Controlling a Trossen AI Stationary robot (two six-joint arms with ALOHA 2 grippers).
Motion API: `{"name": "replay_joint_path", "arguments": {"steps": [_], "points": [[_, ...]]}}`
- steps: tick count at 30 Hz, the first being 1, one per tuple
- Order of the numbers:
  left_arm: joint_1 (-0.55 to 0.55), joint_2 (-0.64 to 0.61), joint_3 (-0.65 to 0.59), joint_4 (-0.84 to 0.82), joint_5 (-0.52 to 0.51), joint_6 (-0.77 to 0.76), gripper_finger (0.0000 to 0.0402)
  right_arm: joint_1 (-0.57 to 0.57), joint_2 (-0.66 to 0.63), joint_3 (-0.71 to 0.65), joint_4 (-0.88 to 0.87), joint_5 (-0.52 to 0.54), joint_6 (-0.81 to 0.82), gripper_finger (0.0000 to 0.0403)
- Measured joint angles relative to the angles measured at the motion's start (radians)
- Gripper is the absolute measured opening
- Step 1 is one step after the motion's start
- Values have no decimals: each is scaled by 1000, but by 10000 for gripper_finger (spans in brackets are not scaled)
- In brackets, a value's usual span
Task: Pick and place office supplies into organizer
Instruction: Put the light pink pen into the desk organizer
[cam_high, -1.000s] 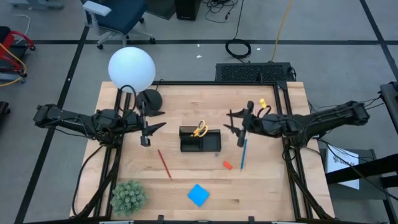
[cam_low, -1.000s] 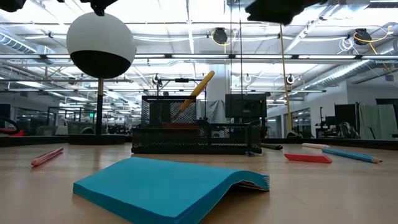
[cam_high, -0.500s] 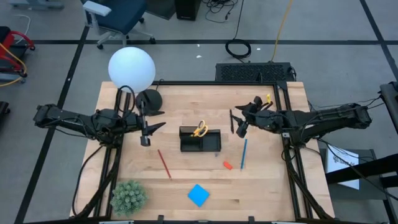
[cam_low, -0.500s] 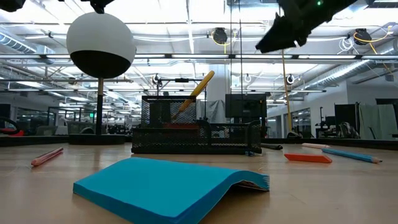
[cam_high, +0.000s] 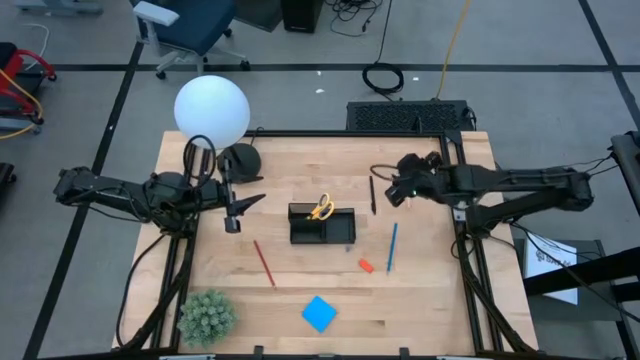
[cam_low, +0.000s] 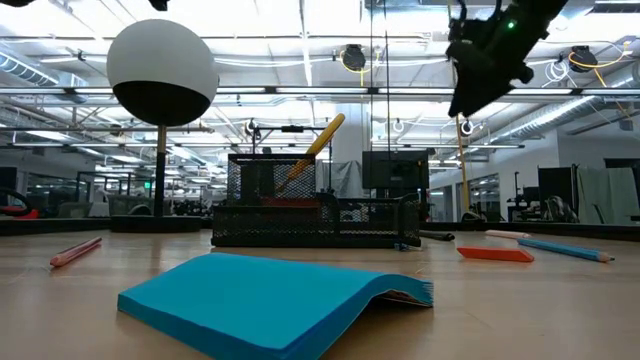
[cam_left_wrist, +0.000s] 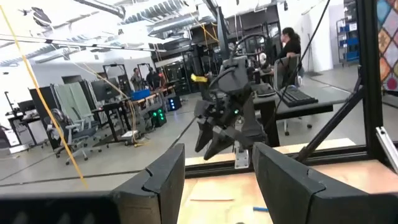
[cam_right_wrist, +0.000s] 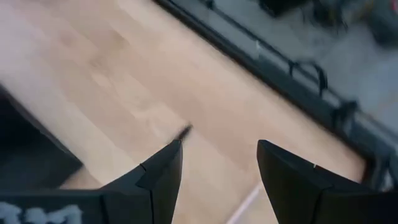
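Note:
The black mesh organizer (cam_high: 322, 226) stands mid-table with yellow-handled scissors (cam_high: 321, 207) upright in it. On the wood around it lie a black pen (cam_high: 373, 195), a blue pen (cam_high: 392, 247), an orange-red eraser (cam_high: 366, 265), a red pencil (cam_high: 264, 263) and a blue note pad (cam_high: 319, 313). My right gripper (cam_high: 394, 194) hangs open above the table just right of the black pen, slanting down, with nothing between its fingers (cam_right_wrist: 158, 177). My left gripper (cam_high: 243, 212) hovers open left of the organizer, near level, and holds nothing.
A white globe lamp (cam_high: 211, 110) with a round black base (cam_high: 240, 160) stands at the far left. A green spiky plant (cam_high: 206, 315) sits at the near left corner. A pale pencil (cam_low: 510, 235) lies at the right. Bare wood shows near the front edge.
My right gripper has tipped from about level to slanting down and has rolled. It has drawn back a little toward the table's right and far edges and stays open. Nothing on the table has moved.

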Motion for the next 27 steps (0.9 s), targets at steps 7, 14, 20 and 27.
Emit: {"name": "replay_joint_path", "arguments": {"steps": [7,14,20,27], "points": [[0,0,0,-2,-7,36,186,-235,22,4,-235,-328,169,196],[0,0,0,-1,-98,124,186,-397,95,4,-271,-508,149,196],[0,0,0,1,-150,143,186,-423,255,4,-270,-600,136,196],[0,0,0,1,-157,159,186,-409,380,4,-189,-536,128,196]]}}
